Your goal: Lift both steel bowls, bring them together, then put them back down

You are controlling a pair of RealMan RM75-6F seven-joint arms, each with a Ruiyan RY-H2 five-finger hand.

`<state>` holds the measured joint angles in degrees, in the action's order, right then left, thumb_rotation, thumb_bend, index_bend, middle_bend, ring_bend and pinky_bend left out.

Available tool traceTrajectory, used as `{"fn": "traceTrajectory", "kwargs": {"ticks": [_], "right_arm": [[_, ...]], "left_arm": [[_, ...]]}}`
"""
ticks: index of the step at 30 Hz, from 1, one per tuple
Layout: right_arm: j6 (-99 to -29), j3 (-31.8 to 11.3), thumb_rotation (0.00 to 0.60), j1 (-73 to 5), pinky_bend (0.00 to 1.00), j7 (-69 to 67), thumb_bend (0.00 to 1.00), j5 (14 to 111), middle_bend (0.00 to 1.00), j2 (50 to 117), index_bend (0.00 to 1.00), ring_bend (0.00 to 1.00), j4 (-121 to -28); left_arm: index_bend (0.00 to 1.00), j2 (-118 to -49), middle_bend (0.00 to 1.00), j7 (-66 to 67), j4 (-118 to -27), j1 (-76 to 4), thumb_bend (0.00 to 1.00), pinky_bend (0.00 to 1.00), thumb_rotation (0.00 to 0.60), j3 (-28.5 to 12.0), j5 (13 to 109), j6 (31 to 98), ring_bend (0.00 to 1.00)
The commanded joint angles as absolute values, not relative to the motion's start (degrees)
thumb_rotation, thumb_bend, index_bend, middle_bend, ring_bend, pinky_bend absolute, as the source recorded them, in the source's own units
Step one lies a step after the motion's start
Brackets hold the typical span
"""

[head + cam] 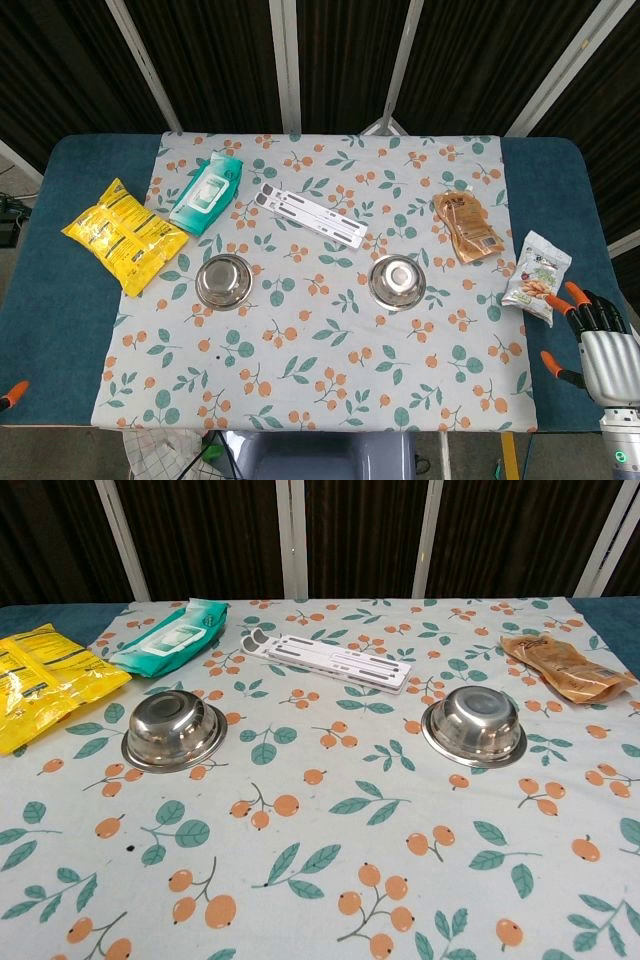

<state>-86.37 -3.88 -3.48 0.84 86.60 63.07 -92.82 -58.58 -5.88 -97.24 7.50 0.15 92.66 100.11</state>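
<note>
Two steel bowls are sitting on a tablecloth with leaves and orange berries on it. The left bowl is sitting upside down, near the yellow bag. The right bowl is also sitting upside down, well apart from the left bowl. Nothing is touching either bowl. Both are resting flat on the cloth, and nothing is lying between them.

The right hand is showing at the low right corner of the head view, over the blue table edge, just past the cloth. Its fingers are spreading apart and it is holding nothing. The orange fingertips are pointing toward a small white snack bag and are just beside it. The hand is well apart from the right bowl.

Only a tiny orange tip is peeking in at the low left edge of the head view. It looks like part of the left hand, but I cannot tell if that hand is spread or closed.

Behind the bowls, a white plastic strip with slots is lying slanted on the cloth. A green pack of wipes is lying next to the yellow bag. A brown pouch is lying at the right, behind the white snack bag.
</note>
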Motion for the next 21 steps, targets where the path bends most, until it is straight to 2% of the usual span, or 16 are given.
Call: {"fn": "traceTrajectory", "kwargs": {"ticks": [1, 18, 21], "right_arm": [[-86.3, -3.9, 0.600, -3.5, 0.11, 0.8, 0.25, 86.6, 0.11, 63.1, 0.25, 0.09, -92.8], [-84.8, -3.5, 0.600, -3.8, 0.11, -2.2, 0.25, 86.3, 0.11, 63.1, 0.25, 0.09, -93.4], [-83.9, -3.2, 0.600, -4.2, 0.11, -4.9, 0.19, 86.6, 0.11, 63.6, 0.24, 0.09, -93.5]], "left_arm": [[0.15, -58.6, 0.00, -5.9, -97.2, 7.5, 0.07, 0.22, 0.600, 0.2, 92.7, 100.1, 0.00], [0.15, -59.7, 0.00, -5.3, -96.0, 6.7, 0.05, 0.21, 0.600, 0.1, 94.3, 99.8, 0.00], [0.15, -59.9, 0.00, -5.4, -95.8, 6.6, 0.05, 0.21, 0.600, 0.0, 94.1, 99.5, 0.00]]}}
